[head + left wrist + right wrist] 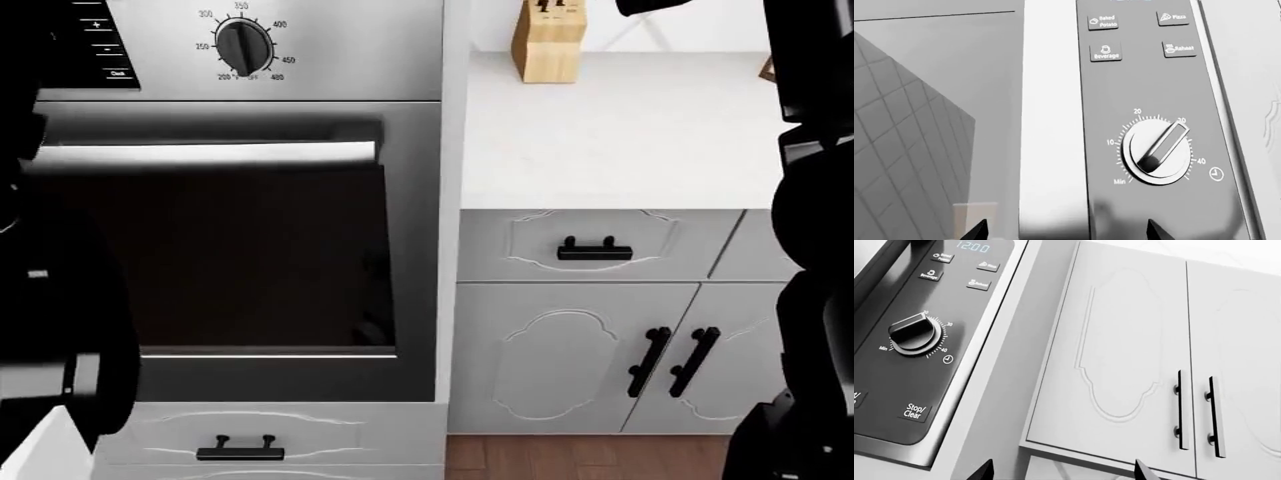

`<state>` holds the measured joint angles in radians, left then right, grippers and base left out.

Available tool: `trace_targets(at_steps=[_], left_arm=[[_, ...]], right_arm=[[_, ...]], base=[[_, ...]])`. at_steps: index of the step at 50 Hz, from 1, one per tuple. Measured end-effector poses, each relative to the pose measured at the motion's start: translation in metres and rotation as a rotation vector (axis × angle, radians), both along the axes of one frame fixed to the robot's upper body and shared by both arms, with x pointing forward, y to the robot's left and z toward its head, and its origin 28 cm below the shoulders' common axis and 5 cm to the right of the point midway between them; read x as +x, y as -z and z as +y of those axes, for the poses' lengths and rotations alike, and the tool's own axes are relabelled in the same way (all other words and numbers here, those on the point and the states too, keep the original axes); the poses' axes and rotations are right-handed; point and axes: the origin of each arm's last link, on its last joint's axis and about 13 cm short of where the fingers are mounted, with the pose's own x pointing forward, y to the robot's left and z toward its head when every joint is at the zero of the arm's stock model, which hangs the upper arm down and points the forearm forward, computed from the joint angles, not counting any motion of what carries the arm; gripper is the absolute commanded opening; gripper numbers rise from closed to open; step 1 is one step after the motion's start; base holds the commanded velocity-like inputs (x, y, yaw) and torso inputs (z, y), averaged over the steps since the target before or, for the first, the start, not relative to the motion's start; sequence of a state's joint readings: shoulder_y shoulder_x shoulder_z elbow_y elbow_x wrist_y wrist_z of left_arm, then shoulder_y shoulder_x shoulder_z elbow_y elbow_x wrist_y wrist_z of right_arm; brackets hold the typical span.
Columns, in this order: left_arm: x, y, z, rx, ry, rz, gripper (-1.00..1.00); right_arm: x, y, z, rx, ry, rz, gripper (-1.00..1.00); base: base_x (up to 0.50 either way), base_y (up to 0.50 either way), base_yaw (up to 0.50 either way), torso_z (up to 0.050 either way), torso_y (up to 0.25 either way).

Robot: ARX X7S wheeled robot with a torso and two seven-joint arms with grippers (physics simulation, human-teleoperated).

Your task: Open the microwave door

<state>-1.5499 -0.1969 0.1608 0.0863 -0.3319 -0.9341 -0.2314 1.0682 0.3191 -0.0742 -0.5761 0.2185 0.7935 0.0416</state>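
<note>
Left jaws point(1064, 230): two dark pointed tips spread apart, grasping nothing. Directly ahead of them stands the microwave's smooth vertical door handle point(1053, 120), a pale flat bar. Beside it lies the matte grey control panel point(1147, 100) with a round ribbed timer dial point(1159, 152) and square preset buttons beyond. Right jaws point(1064, 471): tips likewise parted and empty, facing the panel's edge and glossy white upper cabinet doors point(1154, 355) with slim black bar pulls. Far below: oven point(240, 240), white counter point(627, 130), wooden knife block point(549, 40).

White cabinets point(587, 340) flank a steel oven point(240, 240) above wood flooring point(534, 458).
</note>
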Motion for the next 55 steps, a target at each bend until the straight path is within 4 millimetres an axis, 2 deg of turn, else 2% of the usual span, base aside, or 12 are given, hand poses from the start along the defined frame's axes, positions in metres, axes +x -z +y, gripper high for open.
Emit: trace_targets(at_steps=[13,40,41,55], left_arm=[[0.024,-0.010,-0.002,0.016,-0.035,0.036,1.00],[0.061,-0.013,0.002,0.029,-0.110,0.095,1.00],[0.062,-0.013,0.002,0.029,-0.112,0.098,-1.00],[0.062,-0.012,0.003,0.026,-0.097,0.100,-1.00]], right_arm=[[0.000,0.000,-0.001,-0.003,0.004,0.001,1.00],[0.001,0.000,0.000,-0.014,0.010,0.005,1.00],[0.001,0.000,0.000,-0.014,0.010,0.005,1.00],[-0.001,-0.002,0.000,-0.019,0.012,0.006,1.00]], base=[[0.00,0.00,0.00,0.000,0.000],[0.00,0.00,0.00,0.000,0.000],[0.00,0.00,0.00,0.000,0.000],[0.00,0.00,0.00,0.000,0.000]])
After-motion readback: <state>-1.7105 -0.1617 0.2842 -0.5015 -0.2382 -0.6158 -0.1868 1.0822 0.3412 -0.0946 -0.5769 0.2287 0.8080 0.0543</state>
